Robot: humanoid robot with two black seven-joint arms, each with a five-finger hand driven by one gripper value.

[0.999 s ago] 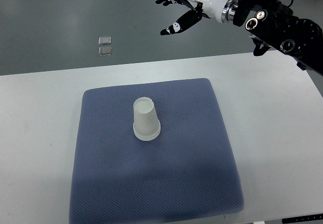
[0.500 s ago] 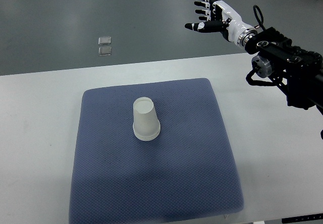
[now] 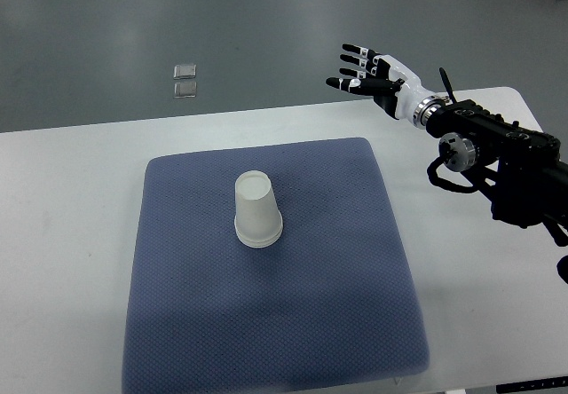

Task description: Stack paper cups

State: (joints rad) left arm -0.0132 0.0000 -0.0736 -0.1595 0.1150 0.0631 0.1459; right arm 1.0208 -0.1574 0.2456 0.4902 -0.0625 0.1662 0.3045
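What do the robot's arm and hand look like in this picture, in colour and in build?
Only the right arm shows. The right hand has a white shell with black fingers that carry pale bands. A silver ring joins it at the wrist to a bulky black forearm, built of blocky housings with a round metallic joint cap. Thin black cables loop beside the forearm. The left arm is out of view.

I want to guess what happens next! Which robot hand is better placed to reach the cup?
Probably the right hand: it hovers open beyond the table's far edge, while no left hand is in view. The paper cup sits upside-down on the blue mat.
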